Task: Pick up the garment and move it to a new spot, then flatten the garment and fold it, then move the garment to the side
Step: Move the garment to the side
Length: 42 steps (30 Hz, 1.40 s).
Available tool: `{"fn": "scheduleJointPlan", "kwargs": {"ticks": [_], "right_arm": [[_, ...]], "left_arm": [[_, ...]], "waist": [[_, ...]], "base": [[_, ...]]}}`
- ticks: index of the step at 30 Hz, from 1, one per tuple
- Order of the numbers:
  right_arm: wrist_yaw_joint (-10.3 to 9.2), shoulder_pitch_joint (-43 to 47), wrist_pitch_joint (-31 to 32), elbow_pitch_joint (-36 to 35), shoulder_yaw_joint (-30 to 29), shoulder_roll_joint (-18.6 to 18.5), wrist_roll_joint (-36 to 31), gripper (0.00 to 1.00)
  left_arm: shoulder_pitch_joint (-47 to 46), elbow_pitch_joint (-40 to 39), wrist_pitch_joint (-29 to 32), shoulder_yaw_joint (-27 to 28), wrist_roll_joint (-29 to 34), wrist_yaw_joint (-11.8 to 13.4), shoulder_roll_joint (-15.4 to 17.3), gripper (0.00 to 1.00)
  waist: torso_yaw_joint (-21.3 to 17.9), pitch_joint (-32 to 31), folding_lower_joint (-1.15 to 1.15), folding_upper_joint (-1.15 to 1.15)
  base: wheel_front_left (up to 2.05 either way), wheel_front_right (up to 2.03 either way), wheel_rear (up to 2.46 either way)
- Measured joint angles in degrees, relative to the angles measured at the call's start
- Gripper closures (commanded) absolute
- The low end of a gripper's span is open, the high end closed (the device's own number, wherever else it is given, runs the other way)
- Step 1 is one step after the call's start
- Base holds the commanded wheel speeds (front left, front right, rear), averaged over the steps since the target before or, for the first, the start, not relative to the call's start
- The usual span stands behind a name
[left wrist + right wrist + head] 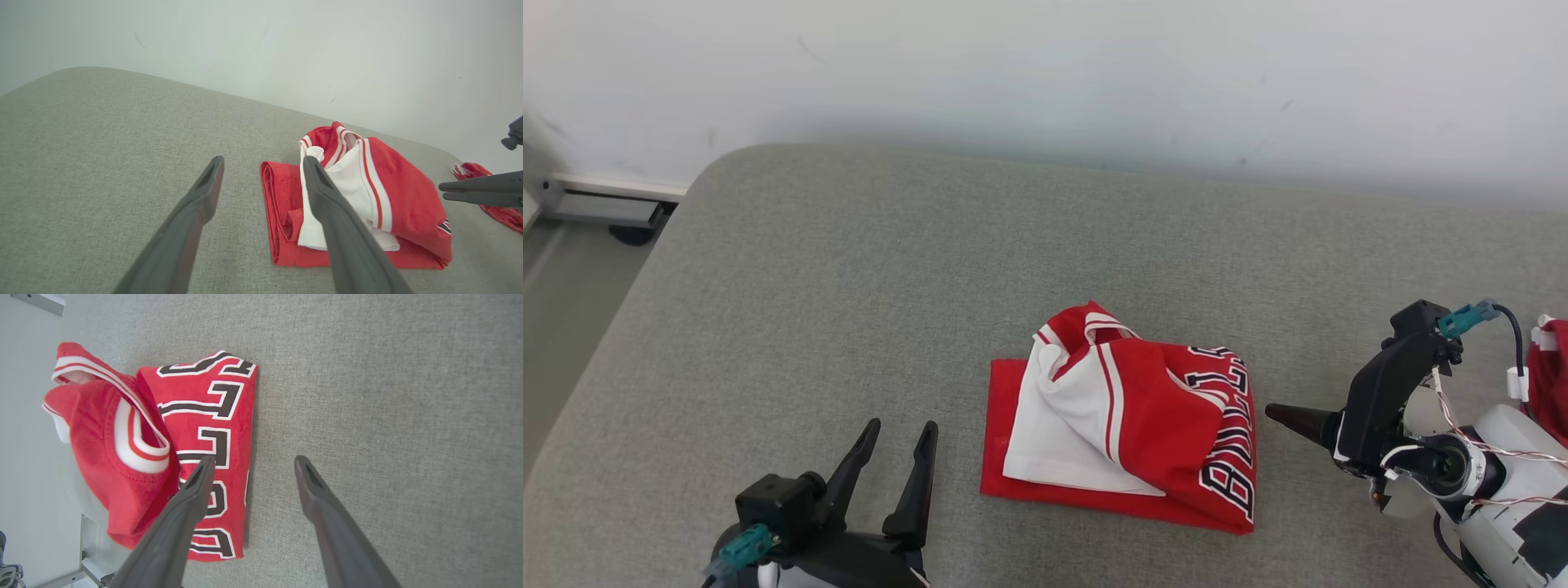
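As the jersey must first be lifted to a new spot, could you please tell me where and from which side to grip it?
Probably take the jersey by its lettered right edge, coming in low from the robot's right: there the layers stack into a thick fold, and the open right gripper points at it. The raised collar end looks loose and might unfold.

A plain, bare room, home or lab unclear: grey fabric-covered table [809, 310], scuffed white wall [1045, 73] at 12 o'clock.

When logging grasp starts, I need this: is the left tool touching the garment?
Apart. The head view shows bare grey table between the open left tool and the garment.
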Motion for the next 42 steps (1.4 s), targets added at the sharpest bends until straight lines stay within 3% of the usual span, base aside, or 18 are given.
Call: {"fn": "scheduleJointPlan", "kwargs": {"ticks": [19,20,21,22,33,42], "right_arm": [[-0.94,0.02,3.24,1.25,2.46,0.35,-1.77,0.0],[-0.94,-0.07,3.72,1.47,2.83,0.38,-2.05,0.1],[-0.94,-0.35,4.63,1.86,3.23,0.56,-2.27,0.52],[-0.96,-0.46,4.95,1.94,3.22,0.74,-2.24,1.0],[-1.01,-3.22,5.36,2.33,2.11,2.23,-2.24,1.0],[-1.01,-10.11,5.56,-0.04,0.73,0.0,-3.64,1.0]], "left_arm": [[-3.38,1.66,-0.01,-0.29,-0.07,-0.58,-1.98,0.0],[-3.45,1.72,-0.01,-0.16,-0.09,-0.59,-2.01,0.0],[-3.43,2.11,-0.01,-0.03,-0.11,-0.58,-1.98,0.0],[-3.43,2.19,-0.01,0.02,-0.11,-0.58,-1.98,0.0],[-3.15,3.43,-0.02,0.89,-0.2,-0.57,-1.64,0.0],[-2.86,3.57,-0.27,1.22,-0.2,-0.56,-1.25,0.0]], "waist": [[5.05,2.96,0.0,0.0],[5.27,3.05,0.0,0.0],[5.58,3.17,0.0,0.0],[5.67,3.2,0.0,0.0],[4.17,2.54,0.0,0.0],[0.56,1.4,0.0,0.0]], "base": [[0.0,0.0,0.0],[0.0,0.0,0.0],[0.0,0.0,0.0],[0.0,0.0,0.0],[0.0,0.0,0.0],[0.0,0.0,0.0]]}}
